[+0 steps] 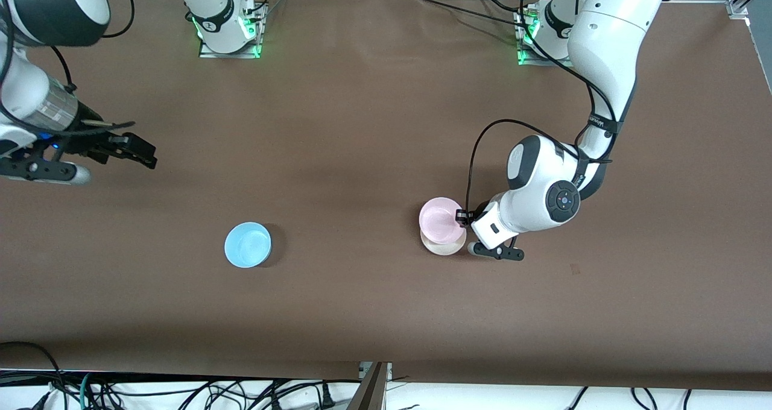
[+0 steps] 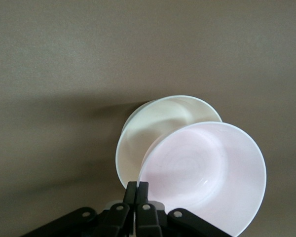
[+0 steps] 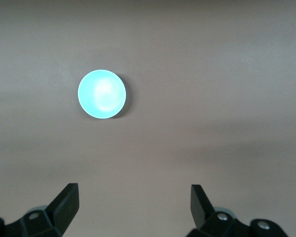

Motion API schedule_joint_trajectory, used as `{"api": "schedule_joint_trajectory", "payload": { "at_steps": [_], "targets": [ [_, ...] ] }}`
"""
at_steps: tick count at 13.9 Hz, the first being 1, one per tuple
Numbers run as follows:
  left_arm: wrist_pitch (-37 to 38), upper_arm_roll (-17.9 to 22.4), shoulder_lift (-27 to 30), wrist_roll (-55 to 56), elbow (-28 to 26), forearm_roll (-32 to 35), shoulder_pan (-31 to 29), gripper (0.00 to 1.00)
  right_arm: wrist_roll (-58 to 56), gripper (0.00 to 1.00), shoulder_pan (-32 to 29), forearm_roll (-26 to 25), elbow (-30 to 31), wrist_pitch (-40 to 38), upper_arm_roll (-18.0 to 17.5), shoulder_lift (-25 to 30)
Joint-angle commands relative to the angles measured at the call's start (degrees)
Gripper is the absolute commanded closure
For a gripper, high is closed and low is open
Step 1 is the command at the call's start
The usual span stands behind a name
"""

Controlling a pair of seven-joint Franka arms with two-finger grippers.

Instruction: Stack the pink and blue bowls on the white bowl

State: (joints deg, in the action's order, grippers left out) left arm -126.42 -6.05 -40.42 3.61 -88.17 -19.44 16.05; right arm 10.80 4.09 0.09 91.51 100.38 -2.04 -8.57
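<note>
- The pink bowl (image 1: 440, 218) hangs in the air over the white bowl (image 1: 445, 245), offset from it rather than centred, so part of the white rim shows at the edge nearer the front camera.
- The left gripper (image 1: 462, 216) pinches the pink bowl's rim on the side toward the left arm's end of the table; the left arm reaches in from its base at the table's back edge.
- The left wrist view gives what the front view cannot: the fingers (image 2: 137, 195) pressed together on the pink rim (image 2: 207, 175), the bowl tilted and held clear above the white bowl (image 2: 153, 131), whose pale inside lies open to view.
- The blue bowl (image 1: 248, 245) sits upright on the table toward the right arm's end, well apart from the other two and about as near to the front camera as the white bowl.
- The right gripper (image 1: 136, 151) moves through the air over the table's right-arm end, holding nothing.
- Only the right wrist view shows its state plainly: the two black fingers (image 3: 66, 202) stand wide apart, with the blue bowl (image 3: 101, 94) small on the surface far below.
- A brown covering (image 1: 362, 126) spreads across the table; green lights glow at both arm bases (image 1: 229, 33), and cables (image 1: 181, 392) trail below the table's near edge.
</note>
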Motion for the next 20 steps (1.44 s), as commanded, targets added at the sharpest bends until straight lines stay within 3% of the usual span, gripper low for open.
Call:
{"api": "schedule_joint_trajectory", "payload": {
  "at_steps": [1,5,15,20],
  "targets": [
    [-1.6,0.1,-0.6,-1.1,-0.3,1.2,0.2,1.00,-0.8,0.00,0.9,0.3,-3.3,0.3,-0.5,-3.6],
    [-1.7,0.0,-1.1,-0.4,0.4,1.1,0.2,1.00,-1.1,0.00,2.4,0.4,-4.2,4.6,-0.5,-6.0],
    [-1.7,0.3,-1.1,0.0,0.9,0.5,-0.5,1.00,-1.0,0.00,2.6,2.1,-5.6,6.0,-0.5,-7.9],
    [-2.3,0.4,-2.4,0.3,1.9,0.5,-0.4,1.00,-0.9,0.00,2.5,2.1,-4.8,8.9,-0.4,-11.7]
  ]
}}
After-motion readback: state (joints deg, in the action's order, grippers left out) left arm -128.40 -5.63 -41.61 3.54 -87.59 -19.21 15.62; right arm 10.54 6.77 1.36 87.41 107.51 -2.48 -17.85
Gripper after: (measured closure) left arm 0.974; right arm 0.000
